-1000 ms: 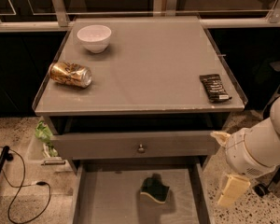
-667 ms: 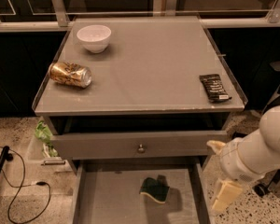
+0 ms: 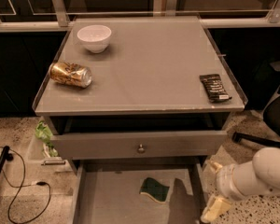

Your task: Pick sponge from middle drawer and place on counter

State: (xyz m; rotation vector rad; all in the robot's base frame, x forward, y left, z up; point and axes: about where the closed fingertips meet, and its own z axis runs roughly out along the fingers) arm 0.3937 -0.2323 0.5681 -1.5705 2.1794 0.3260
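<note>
Sponge [image 3: 155,189]: low middle, in middle drawer [image 3: 107,199].
Gripper [image 3: 213,189]: lower right, jaws apart, empty.
Risk: it may bump the drawer's side wall.

The green wavy sponge [image 3: 155,189] lies in the wide grey middle drawer [image 3: 107,202]. On the grey tabletop [image 3: 149,69], a white bowl [image 3: 94,37] sits back left, a gold can [image 3: 70,74] before it, a black wrapper [image 3: 215,87] right. The pale end effector [image 3: 214,188] hangs beside the drawer's right wall.

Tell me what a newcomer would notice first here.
The green sponge lies alone in the open middle drawer at the bottom, with the white arm's open gripper by the drawer's right wall. Up on the counter, a tipped gold can lies at left, with a white bowl behind it.
</note>
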